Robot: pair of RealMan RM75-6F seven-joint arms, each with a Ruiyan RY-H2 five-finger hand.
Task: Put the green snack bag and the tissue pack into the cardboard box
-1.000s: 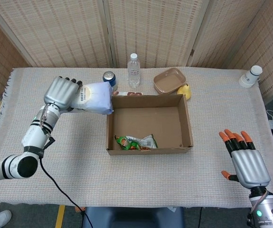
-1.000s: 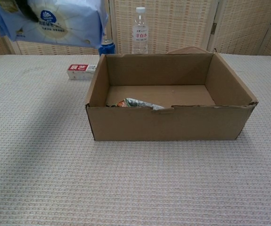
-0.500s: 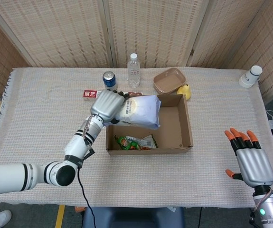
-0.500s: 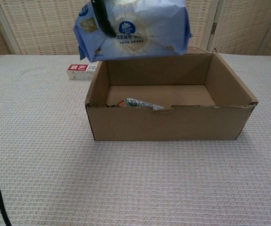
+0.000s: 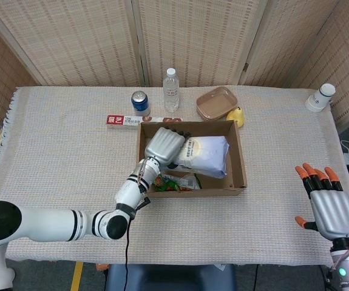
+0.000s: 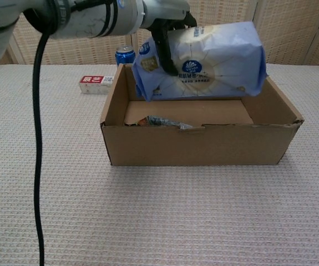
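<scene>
Only in head view: right hand [image 5: 330, 208] at lower right, fingers spread, holding nothing. Left hand [image 5: 164, 145] grips tissue pack [image 6: 203, 61] above cardboard box [image 6: 203, 145], dark fingers [image 6: 167, 55] wrapping its left end; green snack bag [image 5: 173, 181] inside.

Behind the box: blue can [image 5: 139, 100], water bottle [image 5: 171, 89], red-white packet [image 5: 123, 120], brown tray [image 5: 216, 102], yellow item [image 5: 237, 116]; white container [image 5: 320, 97] far right.
</scene>
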